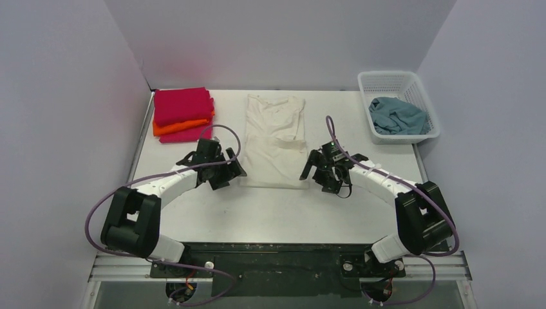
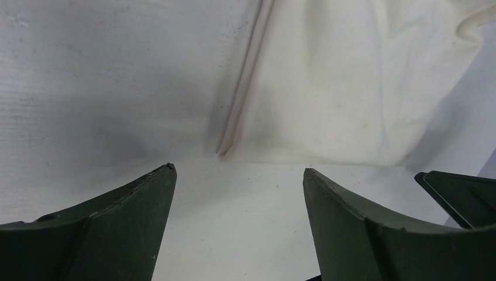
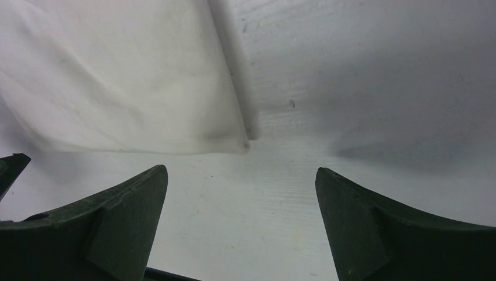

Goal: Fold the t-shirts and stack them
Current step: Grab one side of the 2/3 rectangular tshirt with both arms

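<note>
A cream t-shirt (image 1: 275,138) lies as a long folded strip in the middle of the table. Its near hem shows in the left wrist view (image 2: 351,88) and in the right wrist view (image 3: 117,76). My left gripper (image 1: 233,175) is open and empty, just off the shirt's near left corner (image 2: 225,149). My right gripper (image 1: 310,172) is open and empty, just off the near right corner (image 3: 243,143). Folded magenta-pink (image 1: 183,105) and orange (image 1: 175,126) t-shirts are stacked at the back left. A grey-blue t-shirt (image 1: 398,116) lies crumpled in the basket.
A white mesh basket (image 1: 396,80) stands at the back right. White walls close in the table on three sides. The other gripper's fingers show at the edge of each wrist view (image 2: 462,196).
</note>
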